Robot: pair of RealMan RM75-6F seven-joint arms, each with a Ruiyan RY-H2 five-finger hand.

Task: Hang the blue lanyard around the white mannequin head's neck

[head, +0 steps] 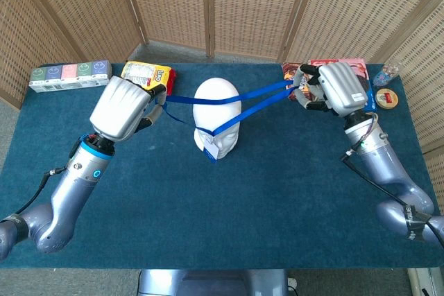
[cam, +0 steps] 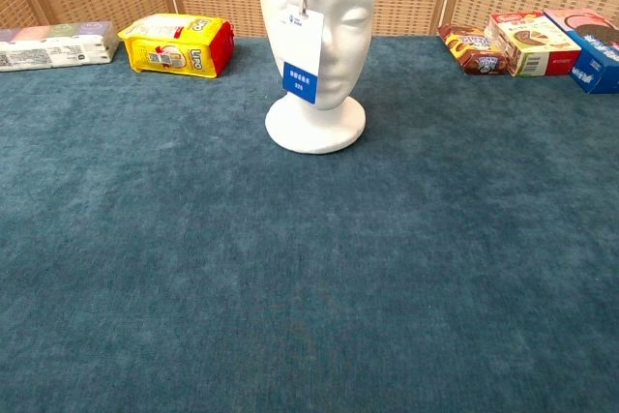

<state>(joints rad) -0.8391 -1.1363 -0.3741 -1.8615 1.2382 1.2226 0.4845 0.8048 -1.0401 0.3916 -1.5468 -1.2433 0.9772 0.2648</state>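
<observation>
My left hand and right hand each gripped an end of the blue lanyard, stretched over the white mannequin head. Its badge hung across the face, apparently above the neck.

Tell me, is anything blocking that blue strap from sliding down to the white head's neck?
Only the head itself. The blue lanyard, stretched between the left hand and right hand, crosses the face of the mannequin head, with its badge hanging over the cheek. It must clear the widest part of the head before reaching the neck.
</observation>
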